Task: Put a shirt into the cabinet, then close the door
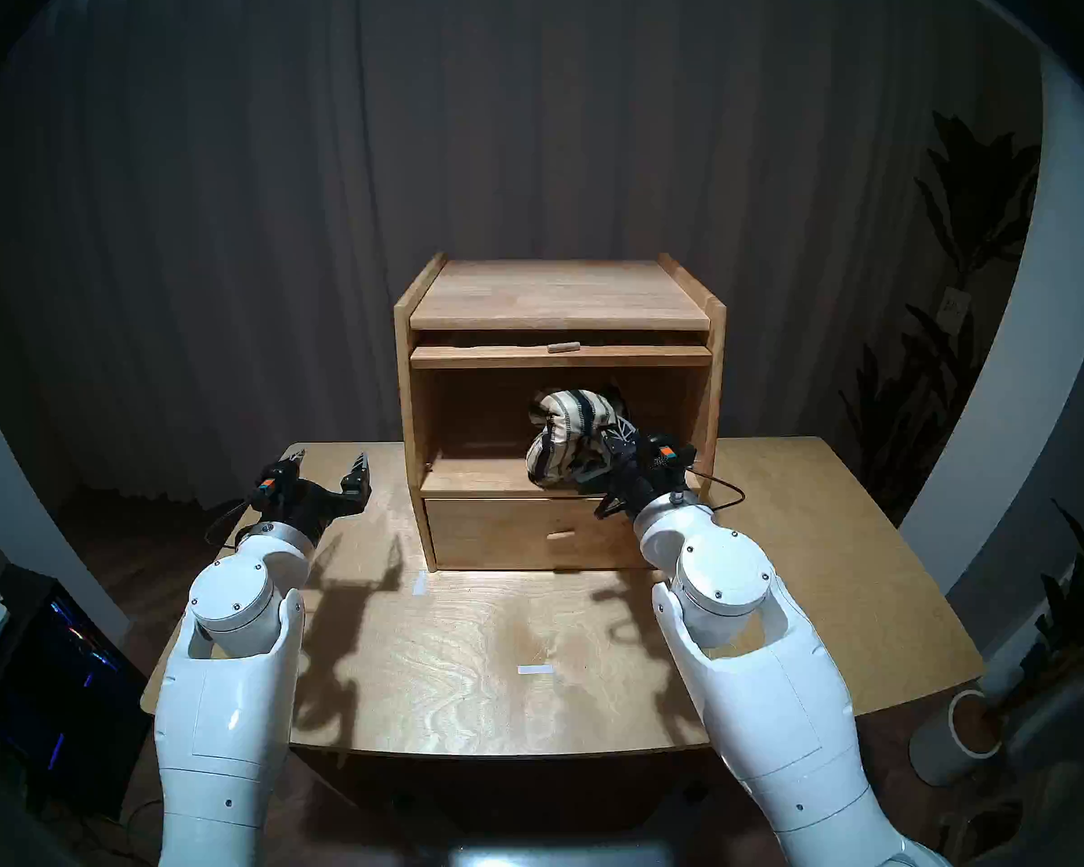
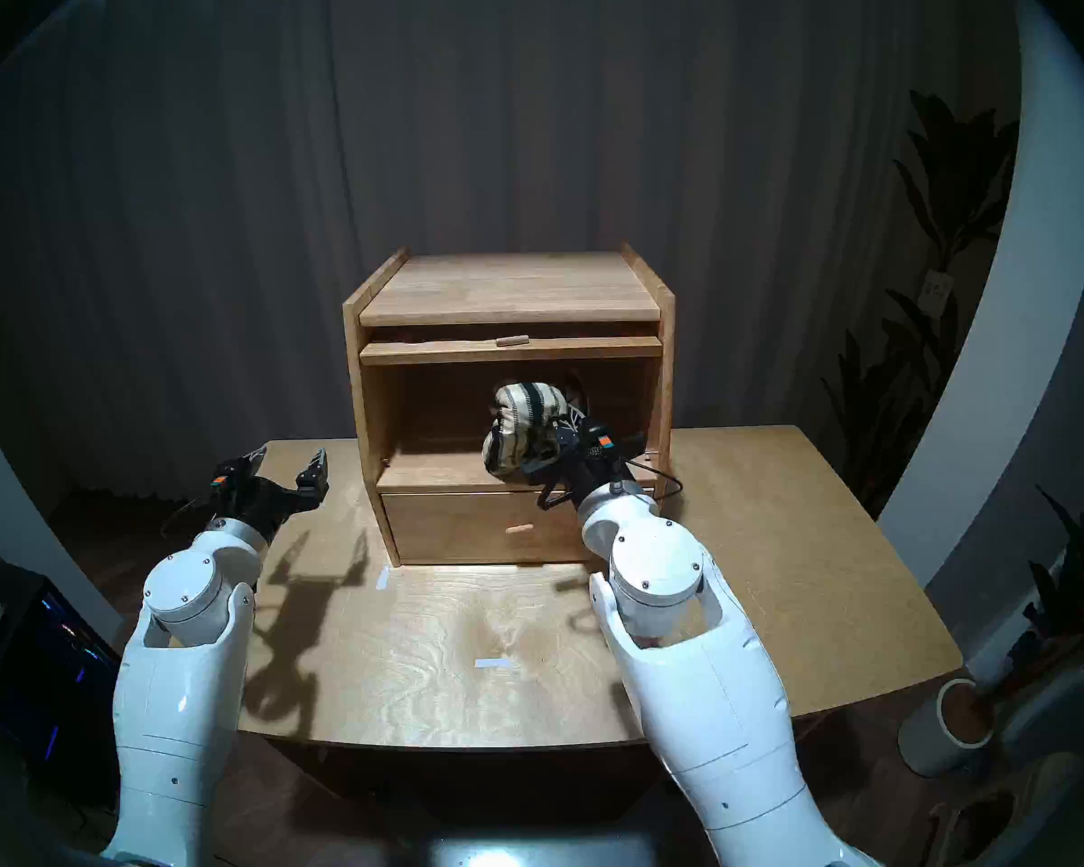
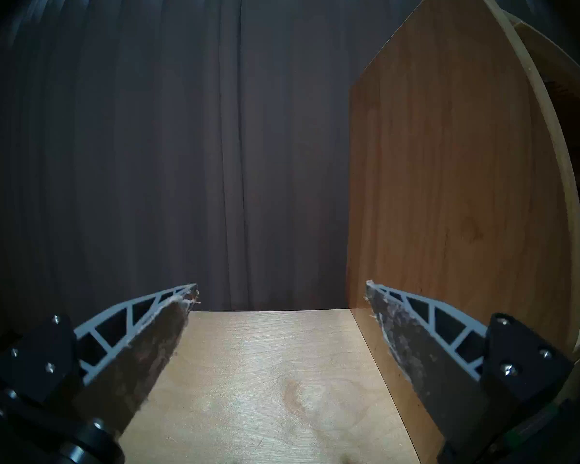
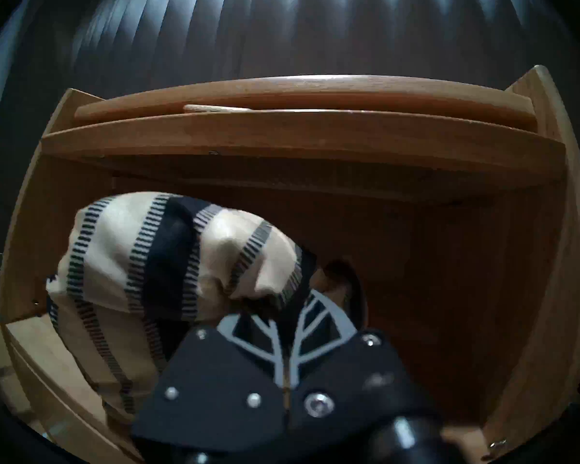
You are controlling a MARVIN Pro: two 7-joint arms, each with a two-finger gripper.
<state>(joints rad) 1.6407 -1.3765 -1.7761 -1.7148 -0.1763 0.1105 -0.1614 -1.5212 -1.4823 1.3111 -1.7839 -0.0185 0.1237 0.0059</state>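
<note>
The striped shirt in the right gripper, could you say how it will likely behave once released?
The shirt looks soft and bunched, so it should slump rather than roll. Its bottom hangs just above the cabinet shelf's front edge, so it may slide outward from the right gripper.

We find no readable text, no labels, brands, numbers or signs anywhere, lettering nowhere legible on what we can see.

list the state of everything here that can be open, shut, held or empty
cream fabric shirt bundle with navy stripes: held at the cabinet's opening, bottom near the shelf
light-wood cube cabinet: main compartment open
light-wood flap door with peg handle: raised, slid in flat under the top
plain wood drawer: shut
left pincer: open, empty
right pincer: shut on the shirt
</note>
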